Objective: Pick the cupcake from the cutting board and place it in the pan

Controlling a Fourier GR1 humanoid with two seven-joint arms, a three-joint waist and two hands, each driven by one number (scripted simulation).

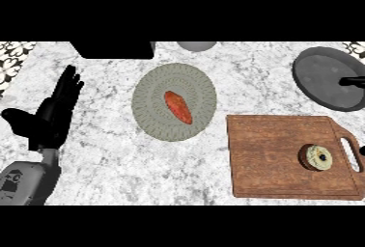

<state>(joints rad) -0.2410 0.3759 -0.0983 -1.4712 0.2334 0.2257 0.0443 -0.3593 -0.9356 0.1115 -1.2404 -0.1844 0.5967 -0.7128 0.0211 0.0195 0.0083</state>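
- The small round cupcake [316, 157] sits on the brown wooden cutting board [274, 157], near its handle end.
- The dark grey round pan [329, 77] lies beyond the board on the marbled surface [107, 159].
- The left robot hand [53, 113] rests open, fingers straight, at the view's left.

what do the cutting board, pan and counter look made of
Cutting board: wood, by its brown grain streaks, matte finish. Pan: probably dark grey metal with a dull sheen. Counter: looks like polished marble or similar stone, white with grey veining.

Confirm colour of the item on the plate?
Orange-red, on the grey-green plate; head view.
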